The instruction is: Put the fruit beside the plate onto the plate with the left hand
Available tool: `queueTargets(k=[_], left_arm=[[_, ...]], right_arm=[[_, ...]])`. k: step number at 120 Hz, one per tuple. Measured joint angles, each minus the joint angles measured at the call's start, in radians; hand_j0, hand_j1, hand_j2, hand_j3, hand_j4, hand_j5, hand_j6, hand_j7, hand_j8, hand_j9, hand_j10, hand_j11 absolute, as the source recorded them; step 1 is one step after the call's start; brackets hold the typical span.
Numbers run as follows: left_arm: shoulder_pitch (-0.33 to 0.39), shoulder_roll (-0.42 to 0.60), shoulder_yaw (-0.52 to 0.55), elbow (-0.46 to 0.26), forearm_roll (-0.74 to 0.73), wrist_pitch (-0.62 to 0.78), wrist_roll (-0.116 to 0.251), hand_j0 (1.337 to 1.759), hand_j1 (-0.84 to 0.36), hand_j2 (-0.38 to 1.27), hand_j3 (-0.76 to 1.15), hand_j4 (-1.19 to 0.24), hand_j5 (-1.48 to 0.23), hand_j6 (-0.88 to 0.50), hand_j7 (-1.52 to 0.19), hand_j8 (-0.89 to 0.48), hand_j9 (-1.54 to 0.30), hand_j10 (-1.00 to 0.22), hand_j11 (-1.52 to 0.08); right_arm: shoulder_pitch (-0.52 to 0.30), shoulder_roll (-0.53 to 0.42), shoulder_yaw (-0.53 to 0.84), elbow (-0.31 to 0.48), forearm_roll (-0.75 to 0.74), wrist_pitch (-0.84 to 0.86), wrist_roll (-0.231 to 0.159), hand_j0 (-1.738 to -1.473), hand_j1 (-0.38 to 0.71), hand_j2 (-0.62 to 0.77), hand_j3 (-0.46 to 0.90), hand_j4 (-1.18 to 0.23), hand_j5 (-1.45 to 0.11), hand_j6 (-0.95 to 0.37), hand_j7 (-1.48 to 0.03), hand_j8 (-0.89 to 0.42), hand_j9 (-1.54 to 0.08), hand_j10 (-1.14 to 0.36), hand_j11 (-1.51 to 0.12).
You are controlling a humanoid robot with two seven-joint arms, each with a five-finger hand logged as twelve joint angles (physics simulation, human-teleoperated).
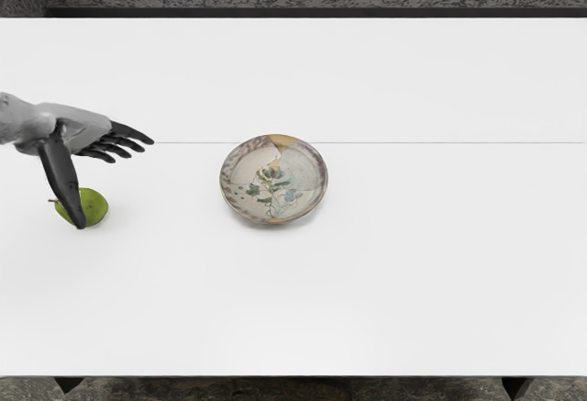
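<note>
A green fruit (89, 206) lies on the white table at the left, well apart from the plate. The round plate (240, 160), with a painted floral pattern, sits near the middle of the table and holds nothing. My left hand (96, 167) comes in from the left edge and hovers just above and behind the fruit. Its fingers (124, 139) are spread and point right toward the plate, while the dark thumb (64, 181) hangs down across the fruit's left side. The hand holds nothing. The right arm does not show.
The white table (413, 263) runs the full width of the view, with a thin seam line across its middle. A dark textured wall lies beyond the far edge.
</note>
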Motion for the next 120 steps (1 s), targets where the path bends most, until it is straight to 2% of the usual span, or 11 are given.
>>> queueTargets(k=[20, 33, 70, 98, 120], left_arm=[[0.074, -0.02, 0.002, -0.045, 0.176, 0.002, 0.0, 1.658, 0.27, 0.01, 0.0, -0.08, -0.09, -0.08, -0.09, -0.08, -0.09, -0.07, -0.09], [0.112, -0.02, 0.003, -0.065, 0.274, 0.056, 0.0, 1.658, 0.26, 0.02, 0.0, -0.08, -0.1, -0.08, -0.1, -0.08, -0.1, -0.08, -0.1], [0.14, -0.039, 0.018, -0.074, 0.429, 0.198, 0.0, 1.658, 0.26, 0.02, 0.0, -0.08, -0.1, -0.09, -0.1, -0.09, -0.1, -0.08, -0.1], [0.143, -0.059, 0.089, -0.066, 0.505, 0.37, 0.0, 1.658, 0.26, 0.02, 0.0, -0.08, -0.1, -0.09, -0.1, -0.09, -0.1, -0.08, -0.1], [0.144, -0.08, 0.161, -0.063, 0.544, 0.449, 0.0, 1.658, 0.25, 0.02, 0.0, -0.09, -0.11, -0.09, -0.11, -0.09, -0.11, -0.09, -0.11]], right_arm=[[0.0, 0.0, -0.001, 0.0, 0.0, 0.0, 0.0, -1.658, -0.35, 0.0, 0.0, 0.0, 0.0, 0.0, 0.0, 0.0, 0.0, 0.0, 0.0], [0.0, 0.0, -0.001, 0.0, 0.0, 0.0, 0.0, -1.658, -0.35, 0.0, 0.0, 0.0, 0.0, 0.0, 0.0, 0.0, 0.0, 0.0, 0.0], [0.001, 0.0, -0.002, 0.0, 0.0, 0.0, 0.0, -1.658, -0.35, 0.0, 0.0, 0.0, 0.0, 0.0, 0.0, 0.0, 0.0, 0.0, 0.0], [0.001, 0.0, -0.002, -0.001, 0.0, 0.0, 0.0, -1.658, -0.35, 0.0, 0.0, 0.0, 0.0, 0.0, 0.0, 0.0, 0.0, 0.0, 0.0], [0.001, 0.0, -0.001, -0.001, 0.0, 0.0, 0.0, -1.658, -0.35, 0.0, 0.0, 0.0, 0.0, 0.0, 0.0, 0.0, 0.0, 0.0, 0.0]])
